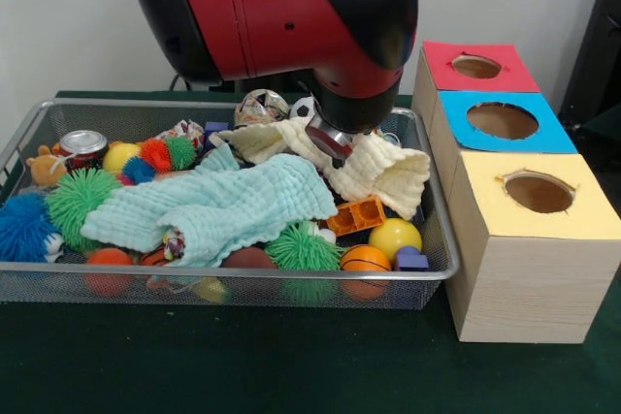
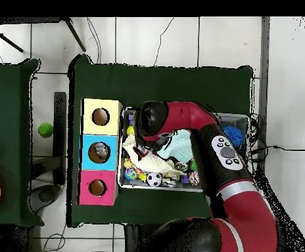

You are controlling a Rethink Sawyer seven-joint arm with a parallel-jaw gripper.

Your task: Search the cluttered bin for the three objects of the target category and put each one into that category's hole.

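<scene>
The bin [image 1: 233, 274] is a wide silver mesh basket full of toys and two cloths; it also shows in the overhead view [image 2: 242, 119]. The hole [image 1: 502, 120] is the round cutout in the blue-topped box, right of the bin, and shows in the overhead view too [image 2: 98, 152]. My gripper [image 1: 330, 143] is down inside the bin at its back right, against a cream cloth [image 1: 380, 170]. The arm partly hides it in the overhead view. Near it lie an orange brick [image 1: 356, 213], a yellow ball [image 1: 395, 236], a small basketball [image 1: 366, 259] and a green spiky ball [image 1: 303, 247].
A mint cloth [image 1: 213, 206] covers the bin's middle. A blue spiky ball [image 1: 21, 225], another green spiky ball [image 1: 78, 199] and a can [image 1: 82, 145] lie at the left. The red-topped box [image 1: 475, 66] and the yellow-topped box [image 1: 539, 191] flank the blue one.
</scene>
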